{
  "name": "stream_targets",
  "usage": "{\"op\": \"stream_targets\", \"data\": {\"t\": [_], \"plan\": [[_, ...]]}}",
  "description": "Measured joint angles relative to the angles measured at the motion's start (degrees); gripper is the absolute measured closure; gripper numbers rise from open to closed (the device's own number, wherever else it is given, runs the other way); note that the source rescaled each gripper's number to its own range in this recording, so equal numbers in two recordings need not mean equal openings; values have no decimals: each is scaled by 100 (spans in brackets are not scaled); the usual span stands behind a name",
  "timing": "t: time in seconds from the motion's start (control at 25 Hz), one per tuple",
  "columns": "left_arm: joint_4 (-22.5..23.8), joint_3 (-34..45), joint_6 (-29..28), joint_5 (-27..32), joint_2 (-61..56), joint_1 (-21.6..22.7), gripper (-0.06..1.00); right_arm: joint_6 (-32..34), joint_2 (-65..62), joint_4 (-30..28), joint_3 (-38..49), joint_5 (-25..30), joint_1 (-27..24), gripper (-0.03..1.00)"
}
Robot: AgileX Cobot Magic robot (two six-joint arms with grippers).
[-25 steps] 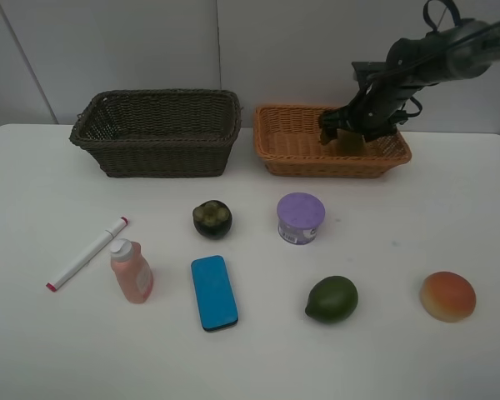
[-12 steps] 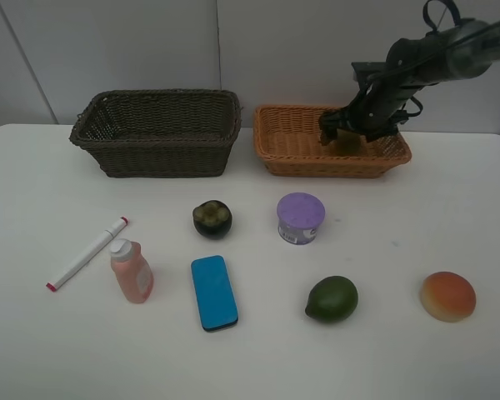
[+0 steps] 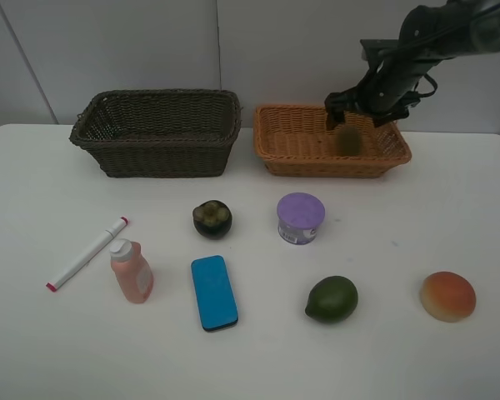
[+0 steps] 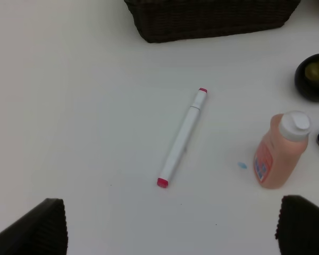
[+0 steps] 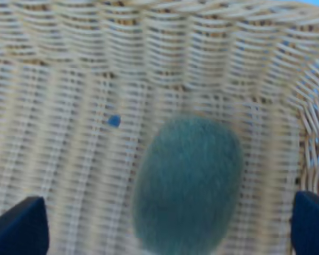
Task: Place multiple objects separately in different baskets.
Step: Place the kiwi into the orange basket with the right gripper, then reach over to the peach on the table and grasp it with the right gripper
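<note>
Two wicker baskets stand side by side at the back of a white bench [image 3: 450, 208]: one dark brown basket [image 3: 154, 154] on the left, one light orange basket [image 3: 304, 162] on the right, near each other but apart.

Seven of the eight small items lie on the bench in front of them. From the left: one white red-tipped marker [image 3: 87, 252], lying at a slant; one pink bottle [image 3: 132, 273], upright just beside it; one dark mangosteen [image 3: 212, 219]; one flat blue block [image 3: 213, 292], nearer the front edge; one purple-lidded tub [image 3: 301, 217]; one green fruit [image 3: 332, 299]; and, well apart at the far right, one orange-red fruit [image 3: 447, 296].

The left jaws, seen only in their own wrist view, are spread wide and hold nothing, hanging above the bench near the marker and bottle.

The eighth item, one brown kiwi [image 3: 347, 140], is inside the light orange basket, towards its right end, and shows blurred. The right jaws hang directly above it, parted wide and clear of the fruit, gripping nothing.
</note>
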Motion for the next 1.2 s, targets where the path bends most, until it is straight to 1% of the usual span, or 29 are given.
{"op": "stream_targets", "data": {"t": [0.12, 0.4, 0.68, 0.88, 0.96, 1.04, 1.2], "plan": [[0, 0, 0, 0, 0, 0, -6, 0, -153, -12, 0, 445, 0, -3], [0, 0, 0, 0, 0, 0, -6, 0, -485, -149, 0, 1708, 0, -3], [0, 0, 0, 0, 0, 0, -6, 0, -993, -223, 0, 2371, 0, -3], [0, 0, 0, 0, 0, 0, -6, -4, -1226, -472, 0, 2993, 0, -3], [0, 0, 0, 0, 0, 0, -6, -4, -1298, -494, 14, 3146, 0, -3], [0, 0, 0, 0, 0, 0, -6, -4, -1419, -494, 164, 3163, 0, -3], [0, 0, 0, 0, 0, 0, -6, -4, -1880, -499, 862, 2916, 0, -3]]}}
